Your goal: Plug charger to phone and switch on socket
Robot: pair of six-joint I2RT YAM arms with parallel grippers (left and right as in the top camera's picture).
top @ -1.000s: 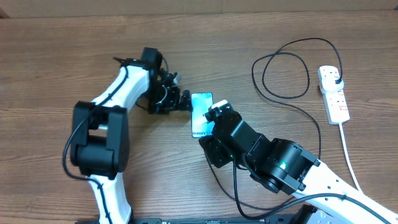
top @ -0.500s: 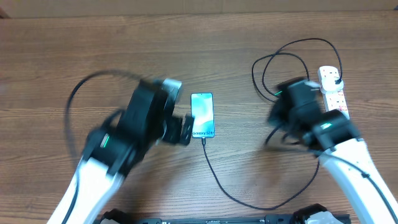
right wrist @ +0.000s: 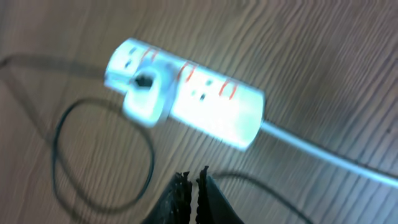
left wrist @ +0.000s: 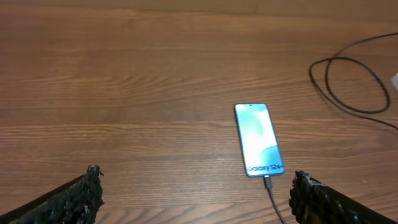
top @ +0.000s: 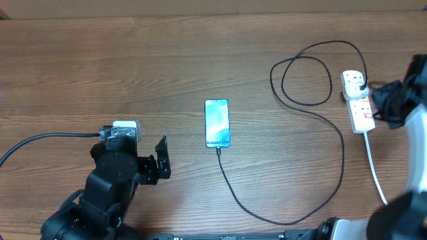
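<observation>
Left gripper (left wrist: pixel 199 199): jaws spread wide, holding nothing, above bare wooden table (top: pixel 100 60) at lower left.
Slim smartphone with lit teal screen (top: pixel 217 123): flat at centre.
Thin black charger cable (top: pixel 271 73): connector tip seated in phone's near end; loops right to white power strip with red switch marks (top: pixel 359 103), right edge.
Right gripper (right wrist: pixel 192 190): fingers pressed together, empty, just beside strip; contact unclear.

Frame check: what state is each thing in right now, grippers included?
phone: lying flat, screen lit.
charger: connector at the phone's bottom end, apparently inserted; plug in the socket's middle outlet.
socket: charger plugged in; switch position unclear.
left gripper: open, empty.
right gripper: shut, empty, above the socket.
</observation>
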